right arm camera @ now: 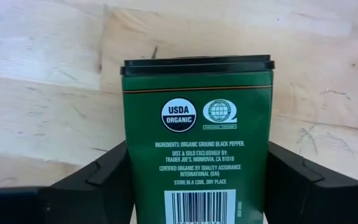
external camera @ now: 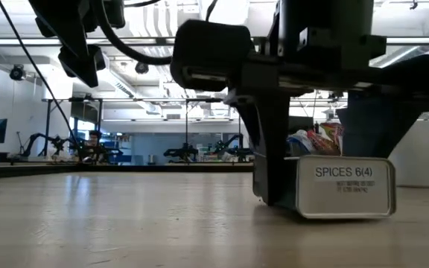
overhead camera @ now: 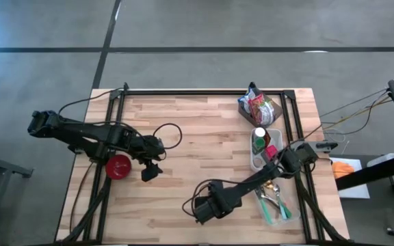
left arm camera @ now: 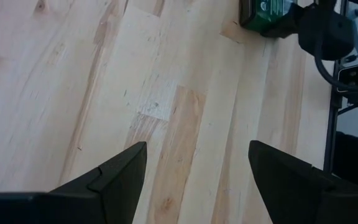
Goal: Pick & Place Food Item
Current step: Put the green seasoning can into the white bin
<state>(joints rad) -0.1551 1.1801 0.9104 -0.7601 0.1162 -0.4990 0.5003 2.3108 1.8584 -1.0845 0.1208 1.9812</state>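
The light butcher-block wooden table [overhead camera: 204,137] shows pale glued planks with visible grain, knots and a smooth, faintly satin finish. The green rectangular metal pepper tin [right arm camera: 196,146] has a glossy printed face and a matt black lid; its bare silvery base shows in the low view. The dark gripper fingers [left arm camera: 117,180] look like matt moulded plastic. A crinkled foil snack bag [overhead camera: 257,106] glints.
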